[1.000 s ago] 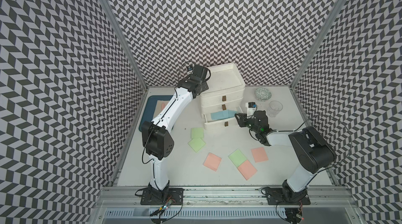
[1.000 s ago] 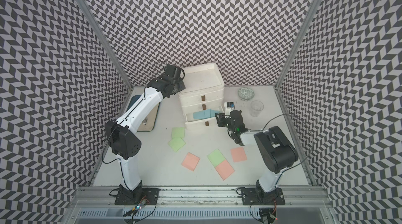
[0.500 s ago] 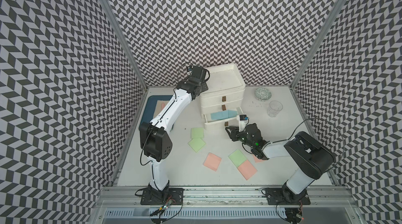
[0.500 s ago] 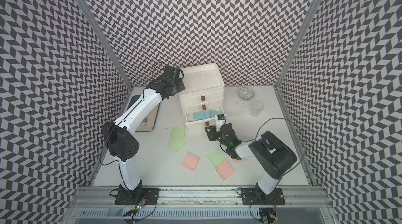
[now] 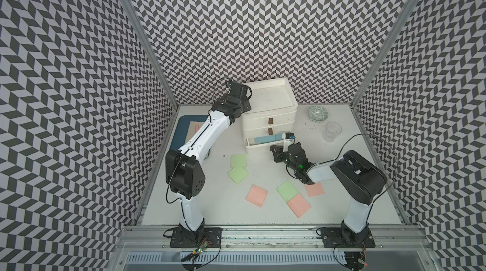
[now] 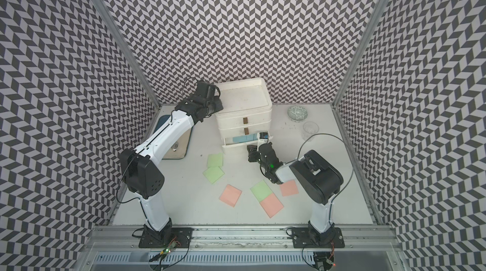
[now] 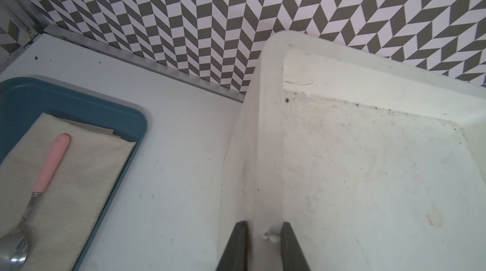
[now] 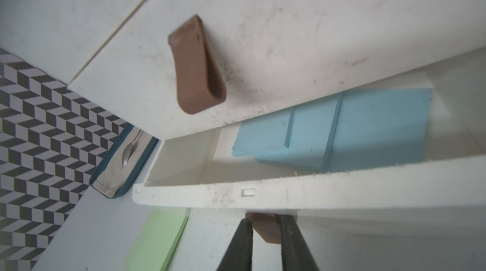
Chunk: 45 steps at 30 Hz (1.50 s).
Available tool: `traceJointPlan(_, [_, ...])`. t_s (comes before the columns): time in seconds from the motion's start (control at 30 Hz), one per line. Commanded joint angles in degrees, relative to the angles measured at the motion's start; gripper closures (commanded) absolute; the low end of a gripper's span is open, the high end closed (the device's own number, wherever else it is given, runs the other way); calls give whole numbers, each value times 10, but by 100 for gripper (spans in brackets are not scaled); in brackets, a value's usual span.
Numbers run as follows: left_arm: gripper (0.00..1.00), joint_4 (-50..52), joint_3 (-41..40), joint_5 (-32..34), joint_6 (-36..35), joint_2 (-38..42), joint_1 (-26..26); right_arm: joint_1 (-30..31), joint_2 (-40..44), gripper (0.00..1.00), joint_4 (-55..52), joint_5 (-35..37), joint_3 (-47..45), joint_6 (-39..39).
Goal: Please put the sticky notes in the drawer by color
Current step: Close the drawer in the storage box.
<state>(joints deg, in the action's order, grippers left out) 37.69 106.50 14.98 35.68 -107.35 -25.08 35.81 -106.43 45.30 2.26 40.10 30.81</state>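
The white drawer [image 5: 268, 98] stands at the back, its bottom drawer pulled out with light blue sticky notes [image 5: 267, 138] [image 8: 368, 125] inside. My right gripper [image 8: 264, 223] [image 5: 276, 150] is shut on that drawer's brown handle [image 8: 265, 230], one finger on each side. My left gripper [image 7: 263, 230] is shut on the chest's top rim [image 7: 268, 151] on its left side. On the table lie three green notes [image 5: 238, 160] [image 5: 238, 174] [image 5: 287, 190] and three pink notes [image 5: 256, 195] [image 5: 299, 205] [image 5: 314, 189]. The right arm covers part of one pink note.
A blue tray [image 5: 184, 125] [image 7: 79, 101] holding a cloth and a pink-handled spoon [image 7: 50, 167] lies left of the chest. A patterned bowl [image 5: 318, 113] and a clear glass [image 5: 332, 131] stand at the back right.
My right gripper swung from the open drawer's right side round to its front and its jaws closed in on the handle. The left arm has not moved.
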Motion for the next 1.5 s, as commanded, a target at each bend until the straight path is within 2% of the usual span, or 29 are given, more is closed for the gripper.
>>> traceJointPlan(0.0, [97,38,-20,-57,29,11,2,-2,-17,78,50,19,18,3])
traceJointPlan(0.3, [97,41,-19,-62,26,14,2,-3,-97,77,185,63,43,16])
traceJointPlan(0.47, [97,42,-23,-70,26,18,2,-1,-135,77,302,73,30,21])
traceJointPlan(0.67, [97,41,-24,-77,24,25,2,1,-137,69,245,68,60,27])
traceJointPlan(0.83, [97,31,-33,-90,23,31,1,2,-156,68,153,49,120,53])
traceJointPlan(0.93, [97,33,-33,-90,18,34,2,2,-164,68,148,47,122,63])
traceJointPlan(1.1, [97,26,-35,-95,16,33,4,7,-119,65,213,44,53,40])
traceJointPlan(1.23, [97,24,-33,-100,12,28,6,7,-55,60,220,47,6,18])
traceJointPlan(1.47, [97,16,-34,-114,11,23,10,7,4,52,190,7,0,24])
